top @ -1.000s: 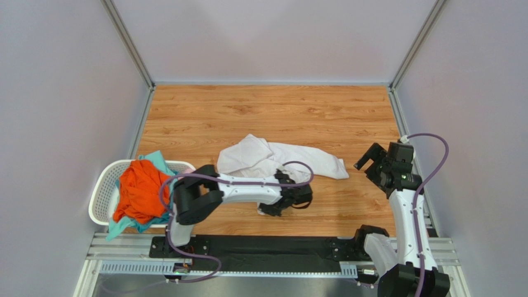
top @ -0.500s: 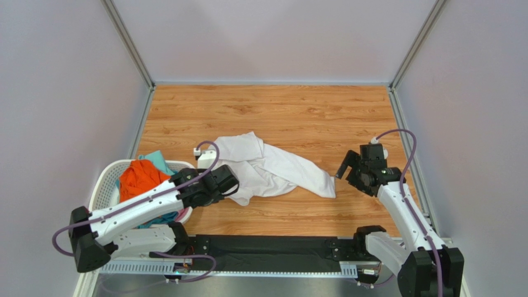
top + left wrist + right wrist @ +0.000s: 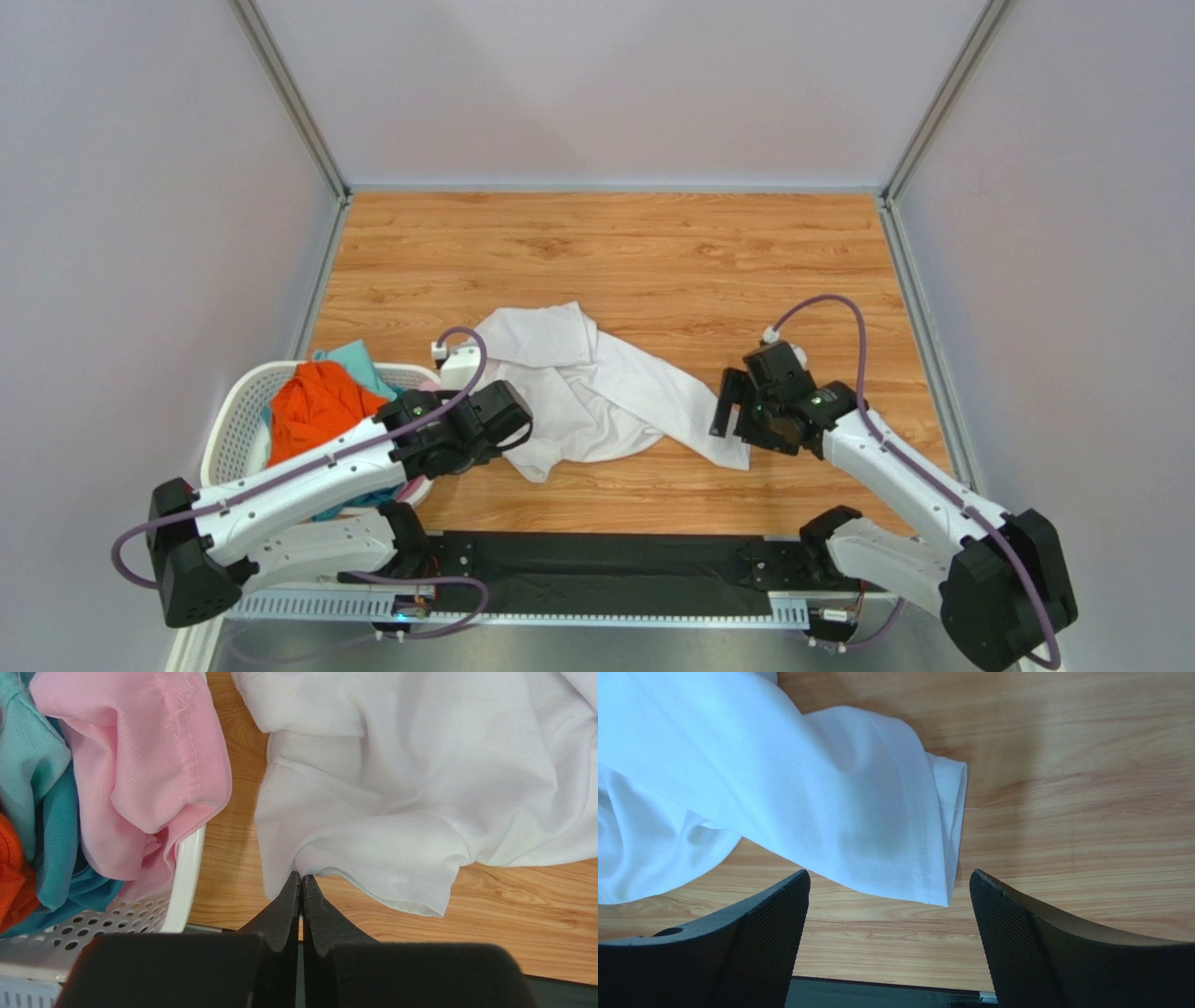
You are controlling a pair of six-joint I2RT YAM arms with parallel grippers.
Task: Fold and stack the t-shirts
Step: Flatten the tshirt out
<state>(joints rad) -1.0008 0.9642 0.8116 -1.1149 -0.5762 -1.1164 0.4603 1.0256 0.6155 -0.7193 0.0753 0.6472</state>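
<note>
A crumpled white t-shirt (image 3: 589, 385) lies on the wooden table, also in the left wrist view (image 3: 414, 777) and the right wrist view (image 3: 808, 791). My left gripper (image 3: 491, 416) is shut on the white t-shirt's near left edge (image 3: 302, 875), beside the basket. My right gripper (image 3: 730, 406) is open and empty, its jaws just above the shirt's right hem corner (image 3: 934, 868). The orange t-shirt (image 3: 316, 406), the teal t-shirt (image 3: 358, 361) and the pink t-shirt (image 3: 140, 763) lie in the basket.
The white perforated laundry basket (image 3: 239, 420) stands at the near left, its rim (image 3: 184, 882) close to my left gripper. Grey walls enclose the table on the left, back and right. A black rail (image 3: 603, 560) runs along the near edge.
My left arm pulled the white t-shirt's edge left from the table's middle to the basket. My right arm moved left and down to the shirt's right end.
</note>
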